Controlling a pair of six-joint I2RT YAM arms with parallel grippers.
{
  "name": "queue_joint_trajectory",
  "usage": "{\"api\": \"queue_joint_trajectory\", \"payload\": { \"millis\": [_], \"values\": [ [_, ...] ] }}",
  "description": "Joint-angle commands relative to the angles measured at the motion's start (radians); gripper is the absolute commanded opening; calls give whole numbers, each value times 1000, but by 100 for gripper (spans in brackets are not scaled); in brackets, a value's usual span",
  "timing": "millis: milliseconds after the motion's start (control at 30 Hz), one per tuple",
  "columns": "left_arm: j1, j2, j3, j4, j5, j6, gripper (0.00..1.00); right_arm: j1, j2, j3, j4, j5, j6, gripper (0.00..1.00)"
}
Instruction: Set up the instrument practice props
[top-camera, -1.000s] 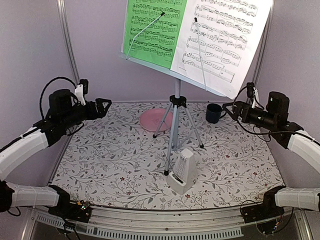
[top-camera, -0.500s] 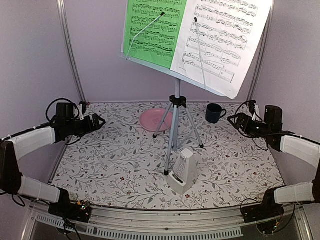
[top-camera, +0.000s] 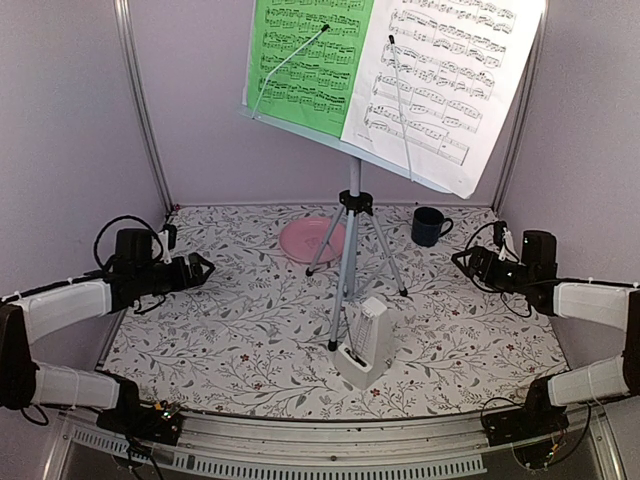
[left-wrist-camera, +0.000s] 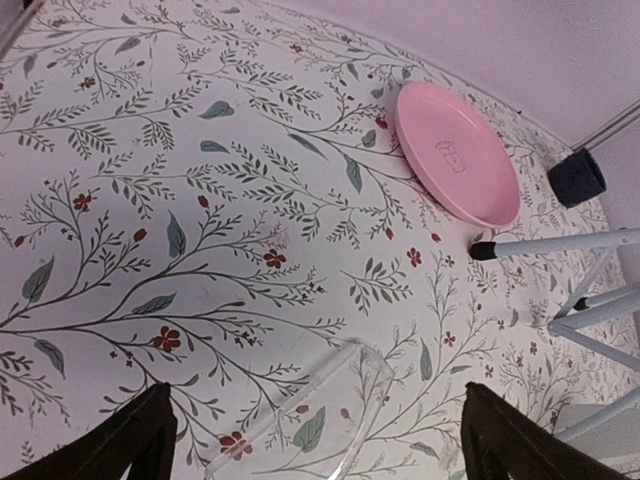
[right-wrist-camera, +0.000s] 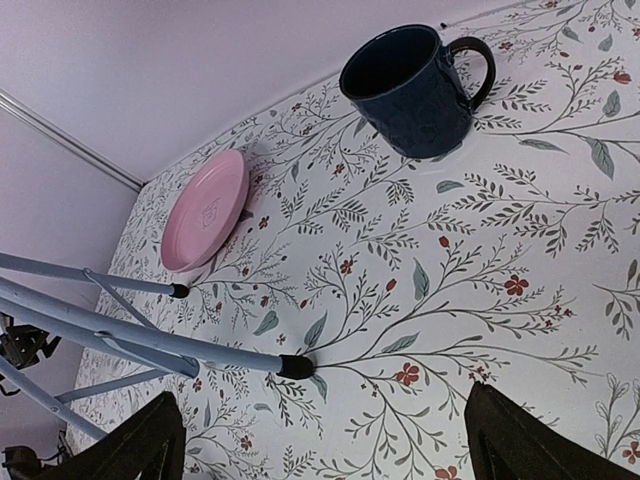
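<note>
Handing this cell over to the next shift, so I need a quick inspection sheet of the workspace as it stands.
Surface: floral tablecloth, flat, no spills seen.
Job's things: music stand upright on its tripod; green sheet and white sheet side by side on it, each under a wire holder; metronome upright in front of the tripod.
Clutter: pink plate and dark blue mug behind the stand.
Grippers: left gripper and right gripper open, empty, near the table's sides.
Cables: black cable loops at both wrists.
Surroundings: lilac walls, metal frame posts.
</note>
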Motion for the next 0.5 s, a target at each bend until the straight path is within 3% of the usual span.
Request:
{"api": "queue_joint_trajectory", "payload": {
  "millis": [0, 467],
  "values": [
    [-53, -18, -9, 33, -76, 28, 99, -4, -17, -25, 54, 0, -22, 99],
    [-132, -2, 32, 6, -168, 51, 99, -4, -25, -33, 59, -13, -33, 99]
  ]
}}
